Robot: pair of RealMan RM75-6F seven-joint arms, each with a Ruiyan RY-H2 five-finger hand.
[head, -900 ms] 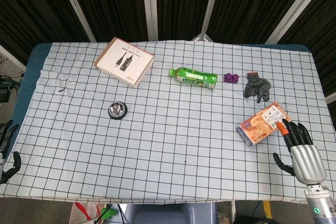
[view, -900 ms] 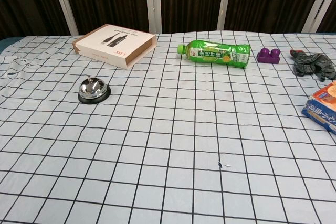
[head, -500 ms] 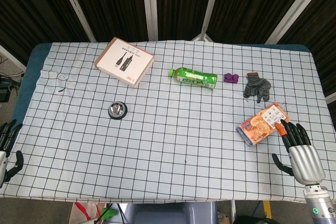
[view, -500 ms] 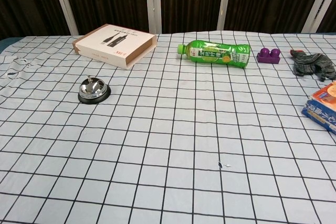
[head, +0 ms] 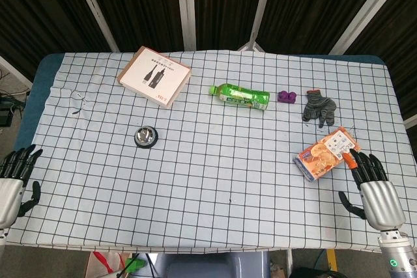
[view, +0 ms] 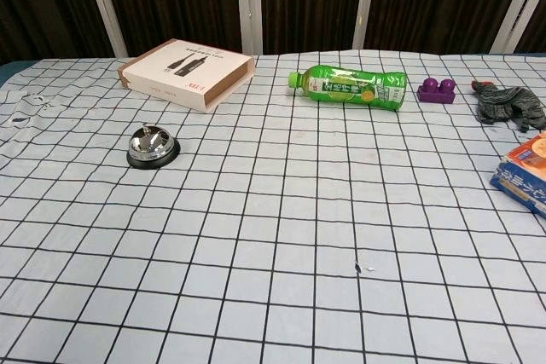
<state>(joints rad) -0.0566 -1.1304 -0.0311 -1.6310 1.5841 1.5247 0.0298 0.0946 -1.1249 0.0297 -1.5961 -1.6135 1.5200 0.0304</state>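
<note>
A: Where does the orange carton (head: 326,152) lie?

B: Flat on the checked cloth (head: 215,161), a glossy box, at about four o'clock on the table. The right hand (head: 374,193) sits just at its five o'clock, fingers spread, holding nothing.

A: And the left hand (head: 14,183)?

B: At eight o'clock by the table edge, fingers apart, empty, partly cut off.

A: Around the carton?

B: A crumpled grey glove (head: 318,107) at twelve o'clock, a purple block (head: 286,96) and a lying green bottle (head: 240,96) beyond; its contents are hard to make out.
</note>
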